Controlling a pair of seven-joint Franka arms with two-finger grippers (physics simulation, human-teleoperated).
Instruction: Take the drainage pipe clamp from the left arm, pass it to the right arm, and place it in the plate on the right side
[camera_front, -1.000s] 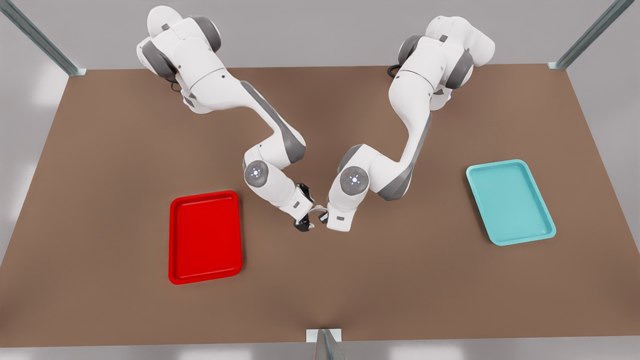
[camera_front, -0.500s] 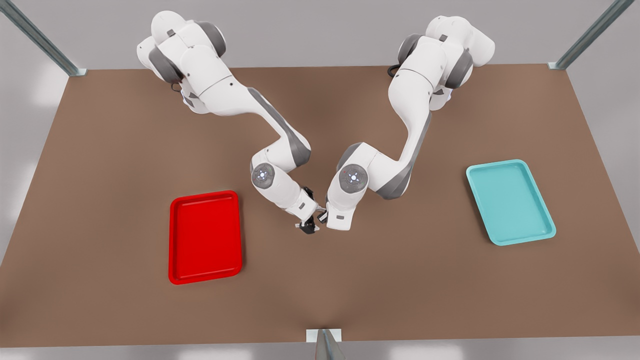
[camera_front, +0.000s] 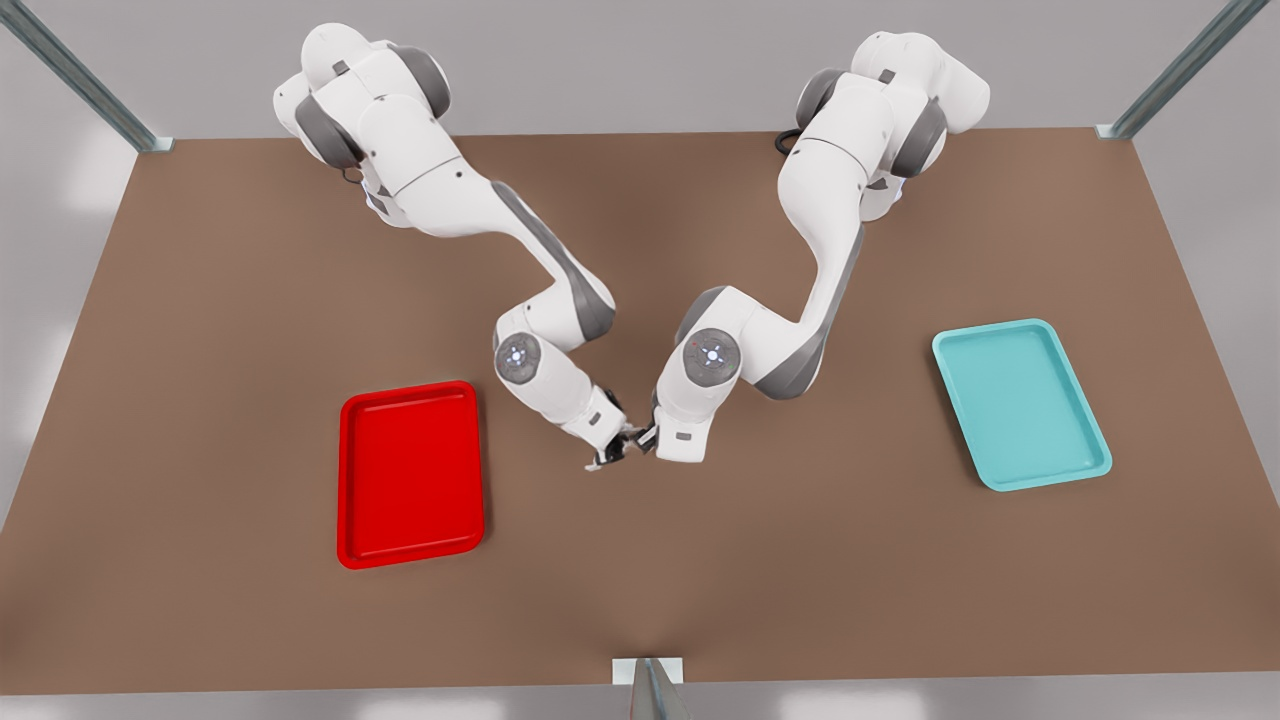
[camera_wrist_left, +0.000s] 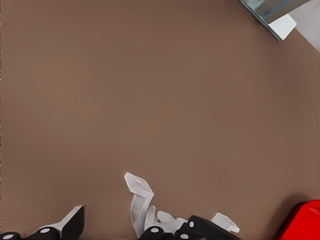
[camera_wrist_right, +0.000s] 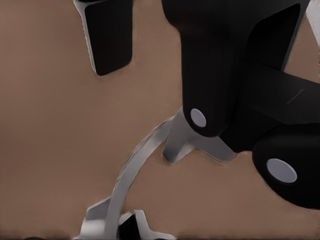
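While hanging clear of the table and bridging both sets of jaws, showing plainly: drainage pipe clamp (camera_wrist_right: 131, 170), one tab resting against a single finger (camera_wrist_right: 210, 75) of the left gripper (camera_front: 648, 437), the other tab sitting down inside the right gripper (camera_front: 607, 458). Having swung in closer over the last second, now seemingly pinching that near tab between right jaws. Standing wide apart on the left side, waiting to close. Reading as a handover still under way. Still needing carrying across to the plate (camera_front: 410, 470), lying well apart, out beside the left jaws.
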